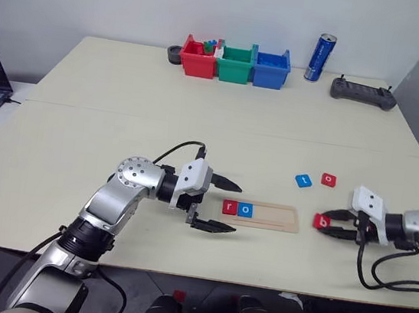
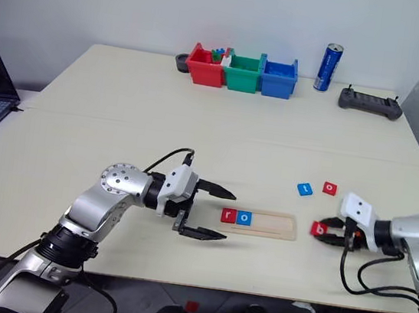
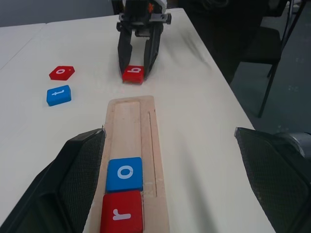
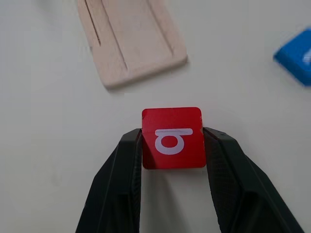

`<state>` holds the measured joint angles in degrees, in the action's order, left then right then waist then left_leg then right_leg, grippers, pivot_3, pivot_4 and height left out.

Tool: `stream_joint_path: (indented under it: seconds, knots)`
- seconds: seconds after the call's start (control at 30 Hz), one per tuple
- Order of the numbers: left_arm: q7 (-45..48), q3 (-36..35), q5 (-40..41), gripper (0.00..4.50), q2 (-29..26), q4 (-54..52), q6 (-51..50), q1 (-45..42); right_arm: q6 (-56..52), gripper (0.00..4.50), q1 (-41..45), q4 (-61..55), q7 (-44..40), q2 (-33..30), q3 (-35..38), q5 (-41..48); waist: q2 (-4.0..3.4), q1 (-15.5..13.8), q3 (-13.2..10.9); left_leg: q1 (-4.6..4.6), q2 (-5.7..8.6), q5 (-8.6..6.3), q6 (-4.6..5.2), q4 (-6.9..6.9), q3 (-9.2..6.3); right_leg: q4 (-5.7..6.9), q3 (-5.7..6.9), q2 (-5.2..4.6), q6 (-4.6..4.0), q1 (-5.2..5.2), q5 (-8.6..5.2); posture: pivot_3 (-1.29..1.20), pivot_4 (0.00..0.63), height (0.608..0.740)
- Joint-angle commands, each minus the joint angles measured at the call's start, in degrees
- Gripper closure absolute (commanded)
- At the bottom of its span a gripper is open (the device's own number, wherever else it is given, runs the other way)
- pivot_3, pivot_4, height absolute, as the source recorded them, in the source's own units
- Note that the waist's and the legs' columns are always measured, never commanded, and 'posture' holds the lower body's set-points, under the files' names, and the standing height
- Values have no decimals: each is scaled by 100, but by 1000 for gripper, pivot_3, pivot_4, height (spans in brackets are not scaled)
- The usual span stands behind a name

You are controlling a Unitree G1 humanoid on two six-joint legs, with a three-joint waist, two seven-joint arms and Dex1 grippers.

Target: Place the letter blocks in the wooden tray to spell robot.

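My right gripper [image 4: 172, 145] pinches the red b block [image 4: 173, 138], the wooden tray [image 4: 131, 39] at eleven o'clock; my left gripper [image 1: 217, 204] gapes open above the pale table [image 1: 125, 91].

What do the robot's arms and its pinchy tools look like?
Both arms are shiny silver metal with round joints. Each wrist carries a white block, and black cables loop beside it. The left tool and right tool each have two black pointed fingers with bumpy textured pads.

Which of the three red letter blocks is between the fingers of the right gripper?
The red b block, just off the wooden tray's empty end; red r sits in the tray, red o lies loose.
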<state>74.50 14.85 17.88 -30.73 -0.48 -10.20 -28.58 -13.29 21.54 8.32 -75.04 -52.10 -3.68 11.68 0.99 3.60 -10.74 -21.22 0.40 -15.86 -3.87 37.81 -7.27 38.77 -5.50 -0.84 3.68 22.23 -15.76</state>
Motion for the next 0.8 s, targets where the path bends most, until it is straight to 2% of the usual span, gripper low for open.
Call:
stream_joint_path:
  seconds: [0.03, 0.43, 0.8]
  knots:
    - [13, -290, 39, 0, -240, -121, 193, 180, -289, 3042, 394, -503, 8, 225, -131, 165, 0, 9, 0, 0, -2, 0, 0, 0, 0, 0, 0, 1, 0, 0, 0, 0, 150, 740]
    - [-281, -504, 75, 0, -455, -519, 75, 697, 135, 3042, 1065, 127, 46, 1029, -889, -334, 0, -86, -2, -28, 10, 0, 0, 0, -27, -18, 36, -19, -4, 7, 2, 0, 150, 740]
    - [-373, -457, 28, 0, -410, -521, 113, 695, 313, 3042, 1029, 170, -113, 1158, -1128, -443, -3, -64, -3, -30, 10, 0, 0, -1, -32, -17, 41, -18, -4, 9, 2, 0, 150, 740]
